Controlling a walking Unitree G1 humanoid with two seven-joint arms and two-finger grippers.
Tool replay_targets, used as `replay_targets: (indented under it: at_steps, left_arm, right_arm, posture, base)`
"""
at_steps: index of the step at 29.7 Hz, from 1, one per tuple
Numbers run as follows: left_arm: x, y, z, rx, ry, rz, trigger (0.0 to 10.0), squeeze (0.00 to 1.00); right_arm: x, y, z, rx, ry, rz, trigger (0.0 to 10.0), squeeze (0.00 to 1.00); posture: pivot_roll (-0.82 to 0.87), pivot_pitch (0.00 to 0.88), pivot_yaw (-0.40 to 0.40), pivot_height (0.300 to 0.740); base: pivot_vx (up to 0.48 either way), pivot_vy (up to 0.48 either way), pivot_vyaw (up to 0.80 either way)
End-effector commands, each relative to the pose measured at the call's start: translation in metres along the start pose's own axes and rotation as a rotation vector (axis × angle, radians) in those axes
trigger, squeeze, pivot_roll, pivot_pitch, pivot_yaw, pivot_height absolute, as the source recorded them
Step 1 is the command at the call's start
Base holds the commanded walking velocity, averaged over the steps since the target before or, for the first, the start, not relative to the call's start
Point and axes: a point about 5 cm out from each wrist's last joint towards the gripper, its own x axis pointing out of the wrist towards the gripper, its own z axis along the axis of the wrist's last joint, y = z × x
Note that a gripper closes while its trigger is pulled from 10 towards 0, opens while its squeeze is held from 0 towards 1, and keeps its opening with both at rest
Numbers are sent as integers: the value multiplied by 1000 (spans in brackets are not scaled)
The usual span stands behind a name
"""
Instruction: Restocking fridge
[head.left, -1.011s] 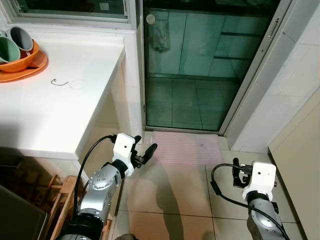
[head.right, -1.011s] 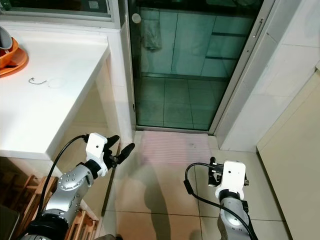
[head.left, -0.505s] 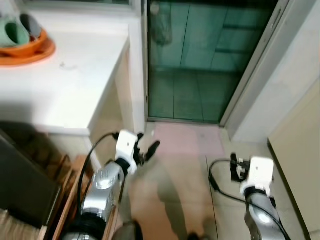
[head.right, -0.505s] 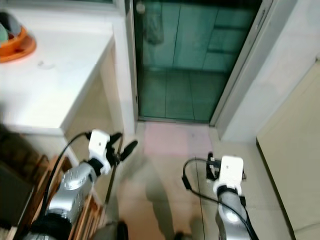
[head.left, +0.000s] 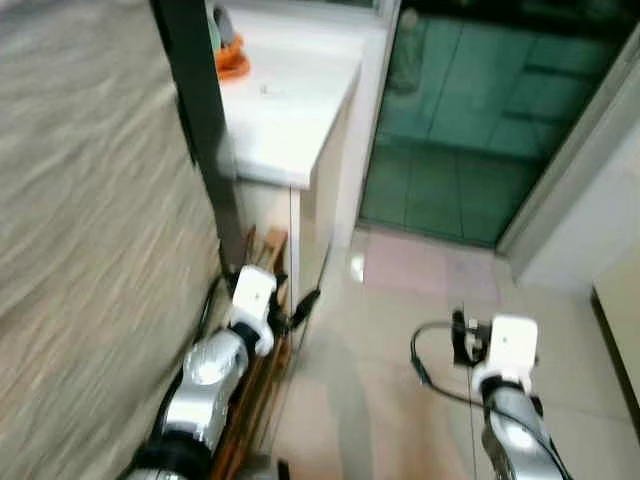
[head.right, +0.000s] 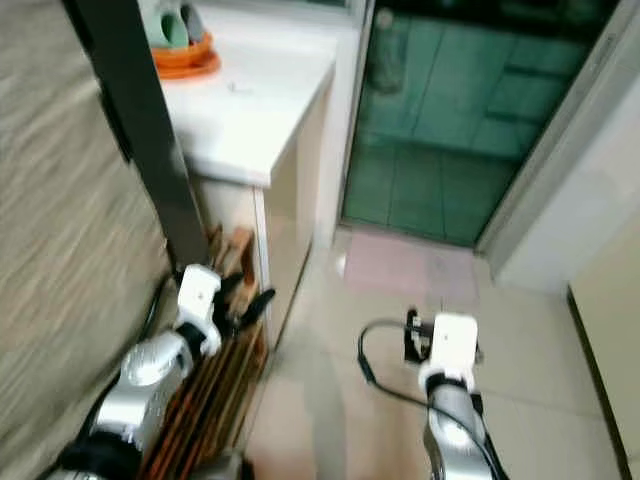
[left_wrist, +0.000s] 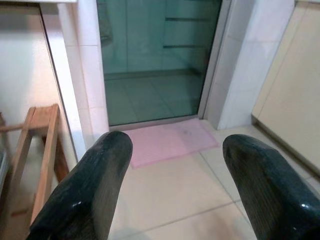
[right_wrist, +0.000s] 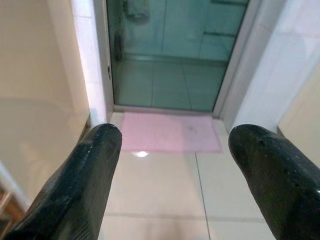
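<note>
The head views are blurring. A large grey-brown grained panel (head.left: 80, 220) with a dark edge strip (head.left: 200, 130) is occupying the robot's left side — whether it belongs to the fridge cannot be told, and no item for restocking can be made out.

Beyond the panel, a white counter (head.left: 290, 110) is carrying an orange tray (head.right: 185, 60) with green cups (head.right: 165, 25) at its far end. Below the counter's near edge, a wooden rack (head.right: 215, 370) is standing on the tiled floor (head.left: 380, 400).

Ahead, a glass door (head.left: 480, 120) is showing green-tinted tiles behind it, and a pink mat (right_wrist: 167, 132) is lying on the floor just in front of the door's threshold.

The left gripper (left_wrist: 175, 185) is hanging low beside the wooden rack, its two black fingers (left_wrist: 85, 195) spread wide apart and holding nothing. In its wrist view the fingers are pointing toward the pink mat and the glass door.

The right gripper (right_wrist: 175, 180) is hanging low over the tiled floor, its fingers (right_wrist: 270, 175) likewise spread wide and empty — a black cable (head.left: 430, 360) is looping from its white wrist housing (head.left: 505, 345).
</note>
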Motion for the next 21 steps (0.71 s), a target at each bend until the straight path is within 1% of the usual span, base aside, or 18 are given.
replay_targets:
  at_steps: [1, 21]
  left_arm:
    - [2, 0, 4, 13, -12, 0, 10000, 0]
    - [0, -5, 6, 22, -24, -23, 10000, 0]
  right_arm:
    - [-1, -6, -2, -2, 11, -14, 10000, 0]
    - [-1, -3, -5, 2, 25, -5, 10000, 0]
  posture:
    - [0, 0, 1, 740]
    - [9, 0, 3, 740]
  base:
    - [-398, 0, 0]
    - [-399, 0, 0]
